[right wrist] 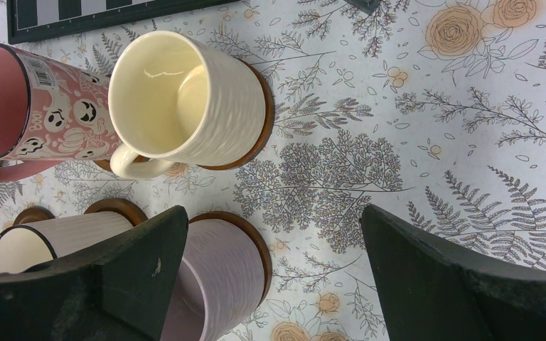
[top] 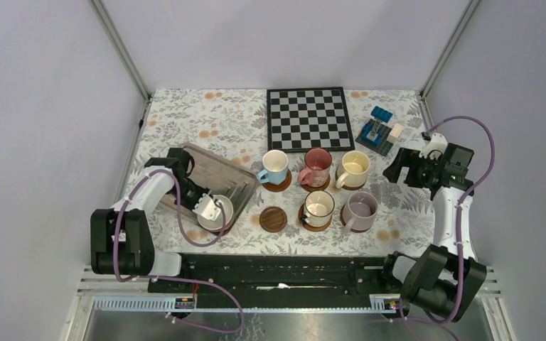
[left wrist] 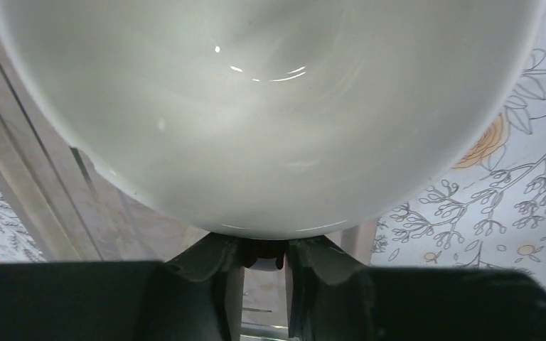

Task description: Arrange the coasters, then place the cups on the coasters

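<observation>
Crowding the tray (top: 215,169), left gripper (left wrist: 264,257) pinches a white cup (left wrist: 270,106); right gripper (right wrist: 274,222) spread.

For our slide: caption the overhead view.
Left gripper grips the last cup at the tray; five cups sit on coasters, one coaster bare.

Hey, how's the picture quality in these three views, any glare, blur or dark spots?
Left wrist view: the white cup fills most of the frame, with small bright glints on its glaze. Right wrist view: the table print and cream-yellow cup are sharp; the dark fingers lack detail. Top external view: even light, faint shadows.
</observation>
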